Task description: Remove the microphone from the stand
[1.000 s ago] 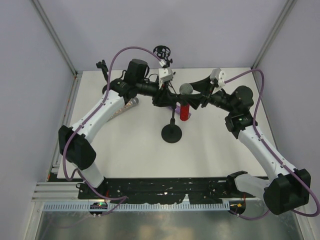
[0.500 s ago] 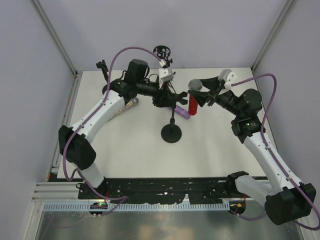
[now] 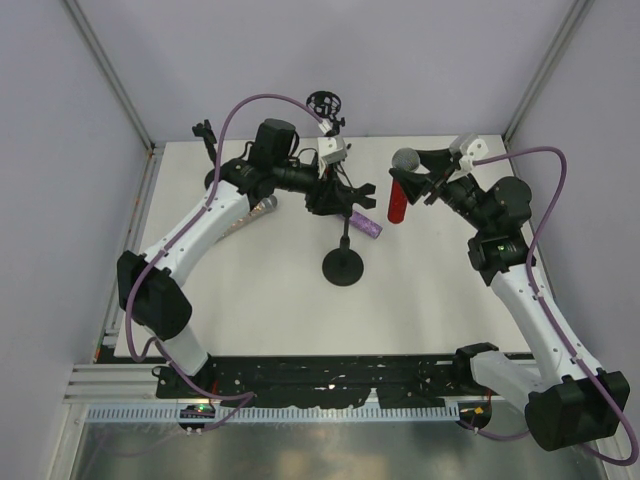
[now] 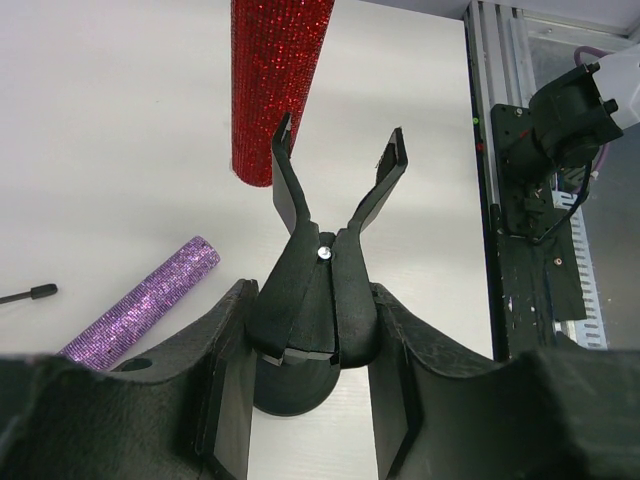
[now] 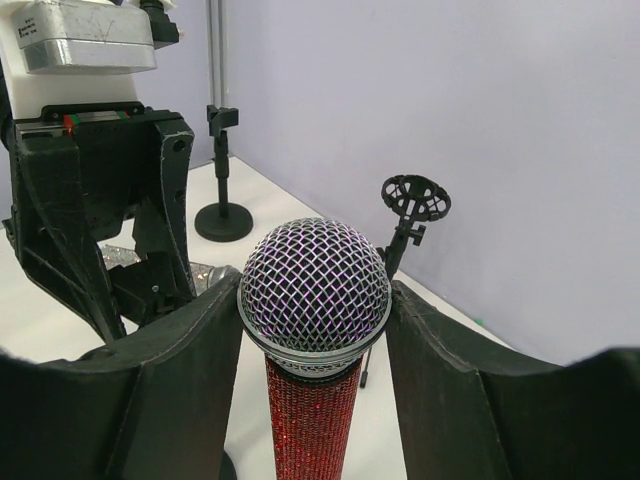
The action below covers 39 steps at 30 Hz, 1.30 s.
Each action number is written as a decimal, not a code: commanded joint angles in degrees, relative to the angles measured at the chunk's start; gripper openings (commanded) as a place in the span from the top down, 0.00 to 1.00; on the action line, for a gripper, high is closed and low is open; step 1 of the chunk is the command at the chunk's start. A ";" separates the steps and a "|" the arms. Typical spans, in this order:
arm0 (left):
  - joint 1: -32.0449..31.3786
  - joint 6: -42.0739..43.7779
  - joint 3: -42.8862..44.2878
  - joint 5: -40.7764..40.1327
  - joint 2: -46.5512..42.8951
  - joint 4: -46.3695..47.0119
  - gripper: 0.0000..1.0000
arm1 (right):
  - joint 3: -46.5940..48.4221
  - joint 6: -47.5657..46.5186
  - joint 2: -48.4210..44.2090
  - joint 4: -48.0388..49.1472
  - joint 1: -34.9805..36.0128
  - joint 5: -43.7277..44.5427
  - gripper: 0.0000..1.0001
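Observation:
The red glitter microphone [image 3: 399, 197] with its silver mesh head [image 5: 313, 284] is clear of the stand, up and to the right of it. My right gripper [image 3: 412, 181] is shut on the head [image 5: 313, 300]. The black stand has a round base [image 3: 342, 268] and an empty forked clip [image 4: 335, 195]. My left gripper [image 3: 336, 200] is shut on the neck of the clip [image 4: 313, 318]. The red microphone's lower end [image 4: 275, 80] hangs just beyond the clip's prongs in the left wrist view.
A purple glitter microphone [image 3: 365, 226] lies on the table by the stand and shows in the left wrist view [image 4: 140, 310]. A second silver-headed microphone [image 3: 264, 205] lies under the left arm. A shock-mount stand [image 3: 322, 103] and a small stand [image 5: 222, 180] are at the back.
My right gripper has carried the red microphone out of the clip and to the right, away from the stand. My left gripper has stayed on the clip.

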 commanded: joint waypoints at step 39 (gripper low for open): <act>20.07 2.03 -26.45 -5.56 -30.40 3.19 0.00 | 19.64 -25.46 19.58 -28.22 -8.69 28.87 0.66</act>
